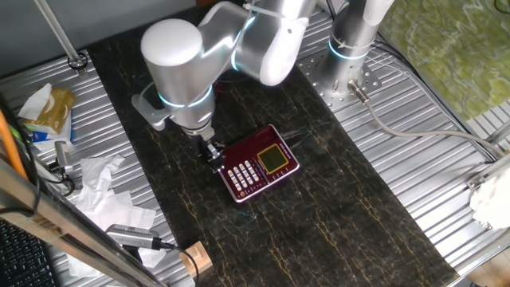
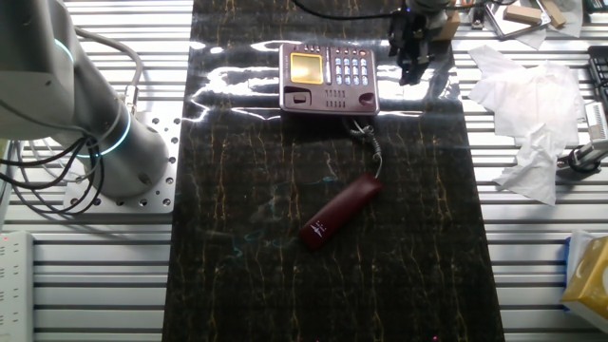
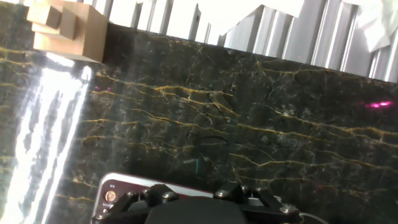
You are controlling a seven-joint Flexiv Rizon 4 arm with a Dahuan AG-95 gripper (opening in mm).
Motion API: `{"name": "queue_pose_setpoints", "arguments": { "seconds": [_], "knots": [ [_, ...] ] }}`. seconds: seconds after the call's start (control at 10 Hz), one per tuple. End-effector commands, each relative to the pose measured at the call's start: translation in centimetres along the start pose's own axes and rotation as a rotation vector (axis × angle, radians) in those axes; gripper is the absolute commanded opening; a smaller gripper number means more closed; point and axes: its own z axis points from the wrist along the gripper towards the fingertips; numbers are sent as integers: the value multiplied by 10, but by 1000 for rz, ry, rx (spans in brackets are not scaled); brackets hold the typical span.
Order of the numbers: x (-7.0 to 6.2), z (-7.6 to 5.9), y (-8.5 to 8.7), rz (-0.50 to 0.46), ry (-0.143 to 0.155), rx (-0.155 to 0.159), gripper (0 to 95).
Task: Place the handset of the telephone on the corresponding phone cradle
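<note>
The dark red handset [image 2: 340, 211] lies free and slanted on the black mat, well in front of the telephone, joined to it by a thin curly cord [image 2: 369, 142]. It is hidden in the one fixed view. The telephone base [image 2: 328, 78] [image 1: 263, 163] shows its white keypad and yellow-green display. Its cradle strip [image 2: 328, 101] [image 1: 251, 143] holds nothing. My gripper [image 2: 413, 74] [image 1: 213, 158] hangs low beside the keypad end of the base, fingers apart and empty. The hand view shows the gripper's knuckles [image 3: 193, 202] and a corner of the base [image 3: 124, 188].
A wooden block [image 1: 195, 259] [image 3: 62, 28] sits at the mat's corner. Crumpled white paper [image 2: 522, 114] [image 1: 103, 191] lies on the slatted metal table beside the mat. The arm's mount [image 1: 351, 72] stands beside the mat. A yellow box [image 2: 589, 275] is at the edge.
</note>
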Motion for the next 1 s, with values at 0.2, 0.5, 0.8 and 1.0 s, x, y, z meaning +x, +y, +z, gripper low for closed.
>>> {"name": "queue_pose_setpoints", "arguments": {
  "seconds": [0.2, 0.5, 0.8, 1.0],
  "knots": [
    [-2, 1, 0, 78, 1, 1, 570],
    [-2, 1, 0, 119, -12, 2, 570],
    [-2, 1, 0, 140, -20, 8, 570],
    [-2, 1, 0, 106, -16, 6, 570]
  ]
}}
